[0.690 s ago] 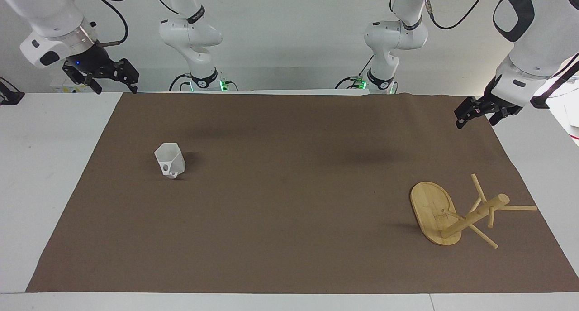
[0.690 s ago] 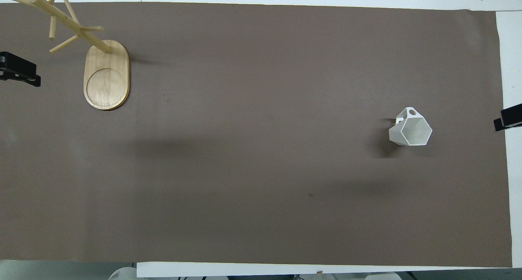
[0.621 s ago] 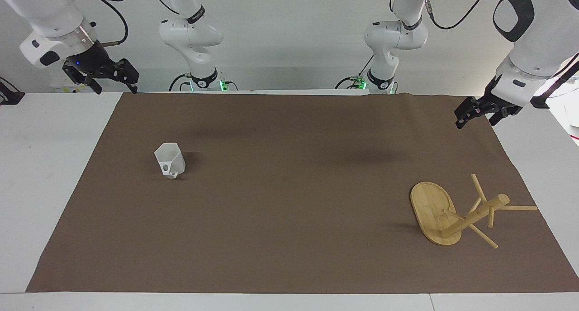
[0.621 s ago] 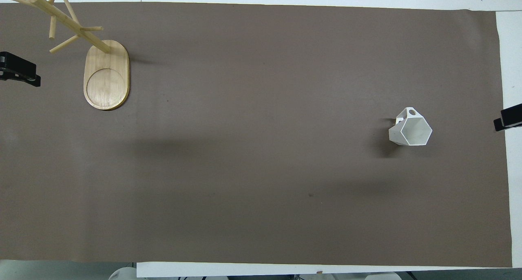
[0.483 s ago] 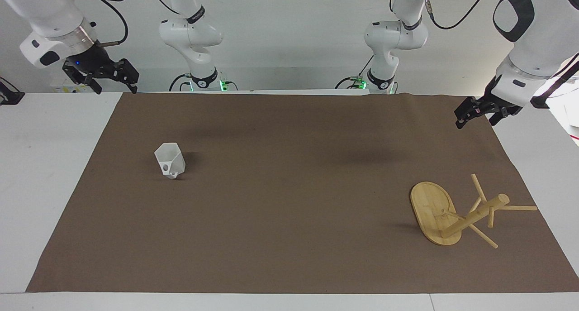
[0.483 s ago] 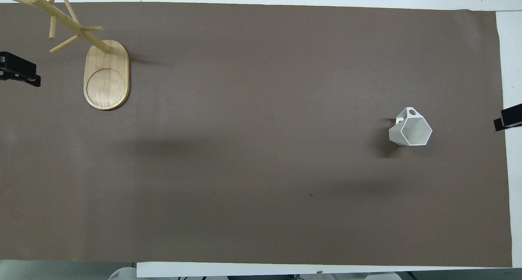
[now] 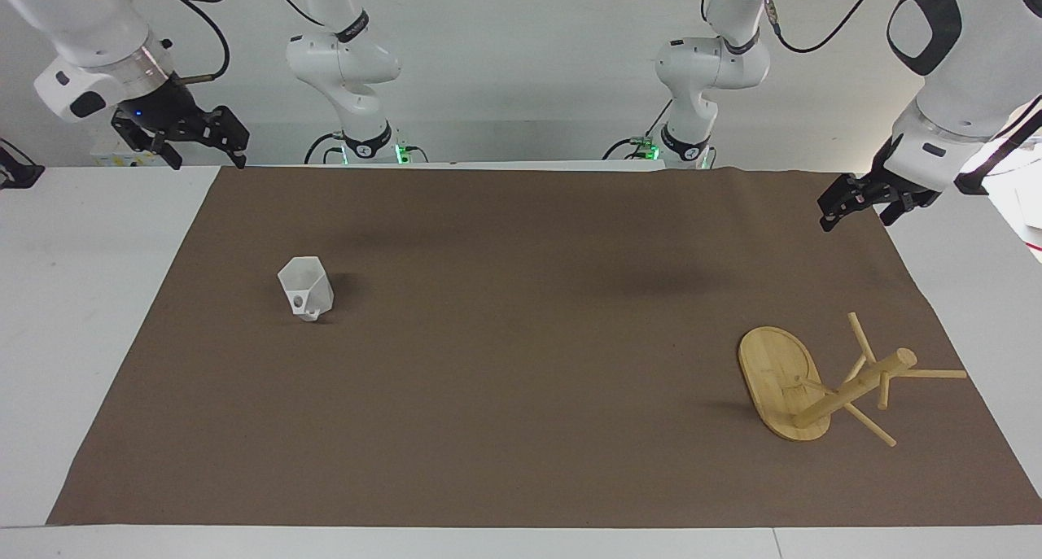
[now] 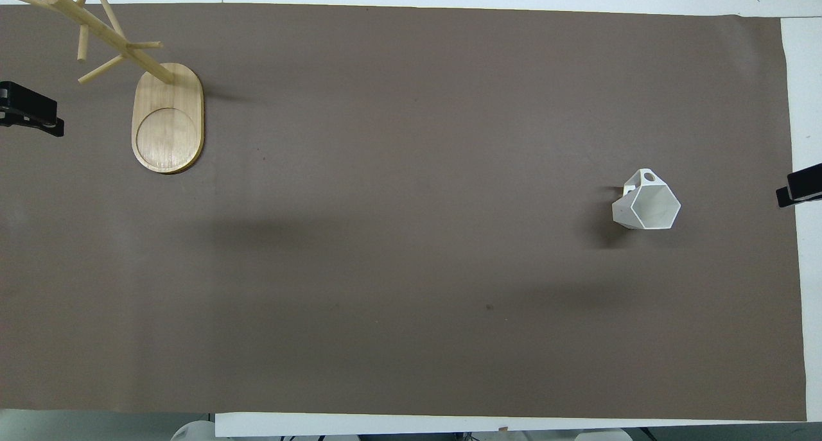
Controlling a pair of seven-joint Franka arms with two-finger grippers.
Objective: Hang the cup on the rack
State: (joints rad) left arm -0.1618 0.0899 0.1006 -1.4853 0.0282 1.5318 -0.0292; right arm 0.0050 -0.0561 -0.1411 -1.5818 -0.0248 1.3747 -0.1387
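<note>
Cup (image 7: pixel 306 289): upright on the brown mat (image 7: pixel 521 429), toward the right arm's end, handle turned away from the robots. Right gripper (image 7: pixel 205 146) is the closer one (fingers apart, empty). Left gripper (image 7: pixel 864 209), fingers parted, waits near the rack (image 7: pixel 822 384).

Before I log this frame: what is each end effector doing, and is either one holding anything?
Left end effector: open, holding nothing, raised over the mat's edge at its own end.
Right end effector: open, holding nothing, raised at its own end.
</note>
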